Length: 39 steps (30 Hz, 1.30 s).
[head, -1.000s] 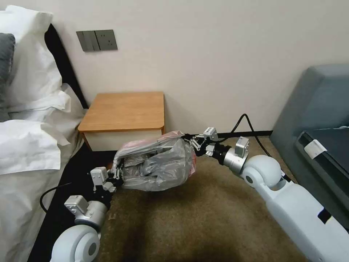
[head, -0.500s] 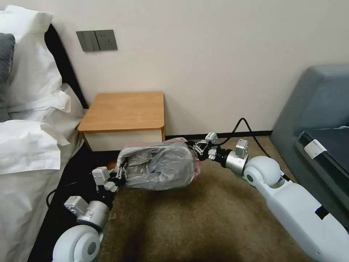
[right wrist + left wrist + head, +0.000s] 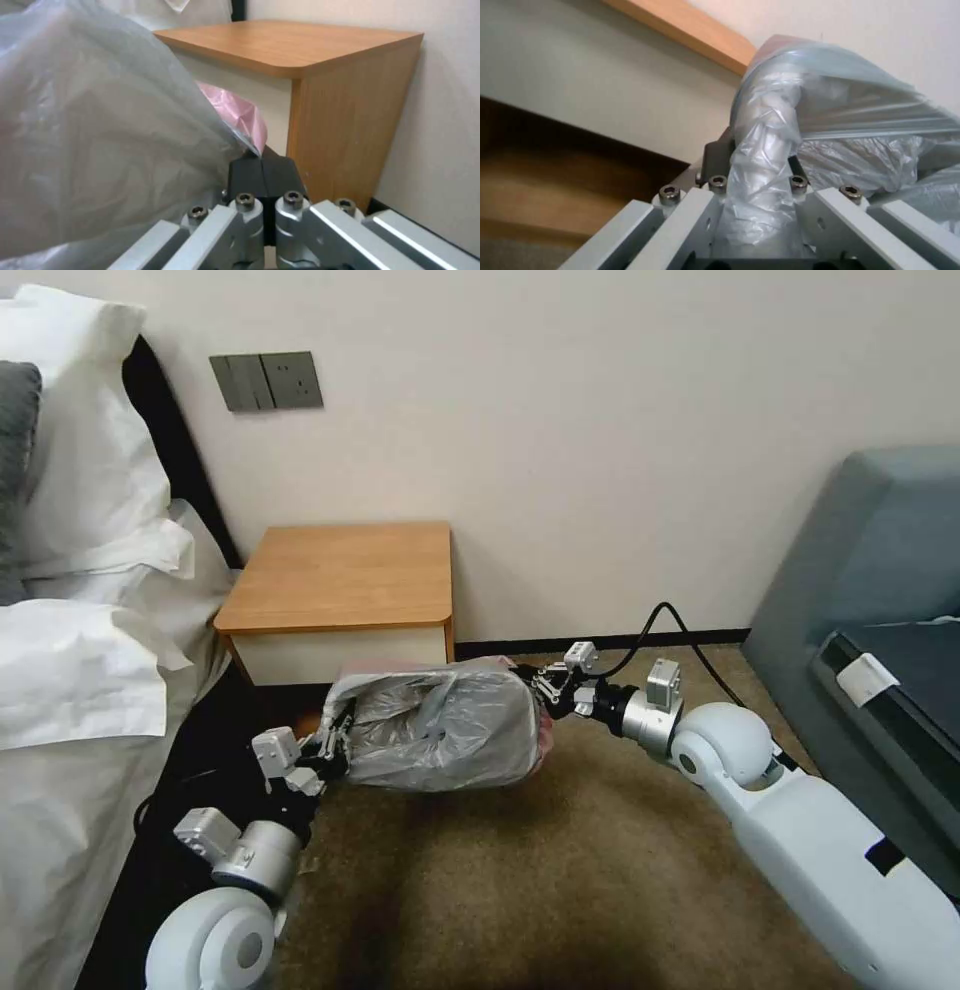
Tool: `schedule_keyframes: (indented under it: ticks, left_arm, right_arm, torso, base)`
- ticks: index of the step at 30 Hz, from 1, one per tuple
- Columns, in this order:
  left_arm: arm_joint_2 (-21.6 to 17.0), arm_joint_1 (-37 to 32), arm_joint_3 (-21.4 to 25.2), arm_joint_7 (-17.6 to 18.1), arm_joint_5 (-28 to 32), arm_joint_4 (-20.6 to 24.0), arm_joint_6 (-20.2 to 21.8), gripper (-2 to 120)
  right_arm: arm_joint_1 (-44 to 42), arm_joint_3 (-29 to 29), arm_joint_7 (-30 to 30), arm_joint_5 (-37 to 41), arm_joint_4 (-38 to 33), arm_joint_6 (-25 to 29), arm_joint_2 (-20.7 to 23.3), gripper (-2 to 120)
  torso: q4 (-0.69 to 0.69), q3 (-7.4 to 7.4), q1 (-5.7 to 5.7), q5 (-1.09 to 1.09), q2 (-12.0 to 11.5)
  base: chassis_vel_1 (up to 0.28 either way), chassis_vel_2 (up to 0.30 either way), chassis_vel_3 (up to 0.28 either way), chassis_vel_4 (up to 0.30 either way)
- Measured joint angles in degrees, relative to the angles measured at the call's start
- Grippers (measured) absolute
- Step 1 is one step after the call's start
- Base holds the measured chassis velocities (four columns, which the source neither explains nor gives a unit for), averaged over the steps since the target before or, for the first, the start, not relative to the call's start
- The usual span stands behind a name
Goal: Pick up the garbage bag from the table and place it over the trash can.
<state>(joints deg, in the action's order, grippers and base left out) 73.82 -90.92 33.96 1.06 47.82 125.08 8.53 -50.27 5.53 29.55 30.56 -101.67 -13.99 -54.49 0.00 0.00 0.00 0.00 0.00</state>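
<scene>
In the head view, the thin crinkled grey plastic garbage bag (image 3: 440,730) is held stretched low in front of the orange-brown wooden table (image 3: 340,575), between the left gripper (image 3: 325,750) and right gripper (image 3: 540,690). In the left wrist view, bag plastic is clamped. In the right wrist view, the black fingers (image 3: 262,176) are pressed together on the pink rim. The pickup is done; the bag is over the trash can, its edge being pulled down around the rim.

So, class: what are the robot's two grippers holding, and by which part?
Both hold the garbage bag, stretched between them: the left gripper clamps it over the trash can's rim at one end, the right gripper the bag's pinkish rim at the other.
</scene>
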Motion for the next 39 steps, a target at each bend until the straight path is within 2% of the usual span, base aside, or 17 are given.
schedule_keyframes:
  ticks: [5, 7, 9, 11, 12, 16, 18, 20, 21, 25, 28, 31, 33, 34, 36, 37, 39]
  left_arm:
    - [0.1, 0.4, 0.1, 1.0, 2.1, -0.1, 0.8, 5]
    - [0.1, 0.6, 0.3, 1.6, 2.2, -0.8, 0.8, 5]
    - [0.1, 0.6, 0.3, 1.6, 2.1, -1.0, 0.7, 5]
    - [0.1, 0.7, 0.3, 1.8, 1.6, -1.5, 0.6, 5]
    - [0.1, 0.7, 0.3, 1.8, 1.6, -1.5, 0.6, 5]
    - [0.0, 1.2, 0.2, 2.3, 1.4, -1.8, 0.6, 4]
    - [-0.1, 1.2, 0.2, 2.5, 1.4, -1.9, 0.6, 4]
    - [-0.1, 1.4, 0.2, 3.0, 1.4, -2.1, 0.7, 4]
    - [-0.1, 1.4, 0.2, 3.0, 1.4, -2.1, 0.7, 4]
    - [-0.2, 1.7, 0.2, 3.9, 0.6, -2.3, 0.8, 4]
    - [-0.2, 1.8, -0.2, 4.0, -3.2, -2.9, 0.3, 4]
    - [-0.1, 1.8, -0.7, 3.9, -6.8, -3.3, -0.6, 4]
    - [-0.1, 1.8, -1.3, 3.5, -11.2, -3.6, -1.9, 4]
    - [-0.1, 1.8, -1.3, 3.5, -11.2, -3.6, -1.9, 4]
    - [0.0, 1.7, -1.7, 3.1, -14.0, -3.6, -2.8, 4]
    - [0.0, 1.7, -1.7, 3.1, -14.0, -3.6, -2.8, 4]
    - [0.0, 1.6, -1.9, 2.6, -16.6, -3.7, -3.7, 4]
  right_arm:
    - [-0.3, 0.2, -1.3, -0.6, 0.8, 0.8, -0.7, 0]
    - [-0.7, 0.4, -3.2, -0.6, 0.5, 1.0, -0.8, 10]
    - [-0.8, 0.6, -3.9, -0.5, 0.3, 1.2, -0.8, 14]
    - [-1.6, 1.1, -5.1, -0.3, -0.6, 1.6, -0.6, 25]
    - [-1.6, 1.1, -5.1, -0.3, -0.6, 1.6, -0.6, 25]
    - [-4.1, 3.2, -5.7, -0.1, -2.6, 2.0, 0.6, 43]
    - [-4.7, 3.8, -5.8, -0.1, -3.3, 2.1, 0.9, 47]
    - [-6.9, 6.3, -6.3, 0.4, -6.5, 2.0, 2.0, 58]
    - [-6.9, 6.3, -6.3, 0.4, -6.5, 2.0, 2.0, 58]
    - [-9.6, 10.4, -6.9, 1.8, -11.3, 1.5, 3.6, 72]
    - [-9.6, 11.9, -7.6, 4.4, -15.8, -0.4, 5.0, 85]
    - [-8.1, 10.3, -8.5, 5.0, -18.6, -1.9, 5.7, 95]
    - [-4.3, 4.7, -8.9, 4.3, -21.1, -3.1, 6.7, 99]
    - [-4.3, 4.7, -8.9, 4.3, -21.1, -3.1, 6.7, 99]
    - [1.8, -2.5, -8.4, 1.4, -21.7, -3.7, 6.8, 100]
    - [1.8, -2.5, -8.4, 1.4, -21.7, -3.7, 6.8, 100]
    - [9.1, -10.6, -8.4, -2.0, -20.9, -4.3, 5.3, 99]
  torso:
    - [0.01, 0.0, 0.0, 0.0, 0.0]
    - [0.01, 0.0, 0.0, 0.01, 0.0]
    - [0.01, 0.0, 0.0, 0.0, 0.0]
    - [0.01, 0.0, 0.0, 0.0, 0.0]
    - [0.01, 0.0, 0.0, 0.0, 0.0]
    - [0.01, 0.0, 0.0, 0.0, 0.0]
    - [0.0, 0.0, 0.0, 0.01, 0.0]
    - [-0.01, 0.0, 0.0, 0.0, 0.0]
    - [-0.01, 0.0, 0.0, 0.0, 0.0]
    - [-0.01, -0.01, 0.0, 0.0, 0.0]
    - [-0.01, 0.0, 0.0, -0.01, 0.0]
    - [-0.01, -0.01, 0.0, 0.0, 0.0]
    - [-0.01, 0.0, 0.0, 0.0, 0.0]
    - [-0.01, 0.0, 0.0, 0.0, 0.0]
    - [0.0, 0.0, 0.0, -0.01, 0.0]
    - [0.0, 0.0, 0.0, -0.01, 0.0]
    - [0.02, 0.0, 0.0, -0.01, 0.0]
  base:
    - [0.0, 0.0, 0.0, 0.0]
    - [0.0, 0.0, 0.0, 0.0]
    - [0.0, 0.0, 0.0, 0.0]
    - [0.0, 0.0, 0.0, 0.0]
    - [0.0, 0.0, 0.0, 0.0]
    - [0.0, 0.0, 0.0, 0.0]
    - [0.0, 0.0, 0.0, 0.0]
    - [0.0, 0.0, 0.0, 0.0]
    - [0.0, 0.0, 0.0, 0.0]
    - [0.0, 0.0, 0.0, 0.0]
    - [0.0, 0.0, 0.0, 0.0]
    - [0.0, 0.0, 0.0, 0.0]
    - [0.0, 0.0, 0.0, 0.0]
    - [0.0, 0.0, 0.0, 0.0]
    - [0.0, 0.0, 0.0, 0.0]
    - [0.0, 0.0, 0.0, 0.0]
    - [0.0, 0.0, 0.0, 0.0]
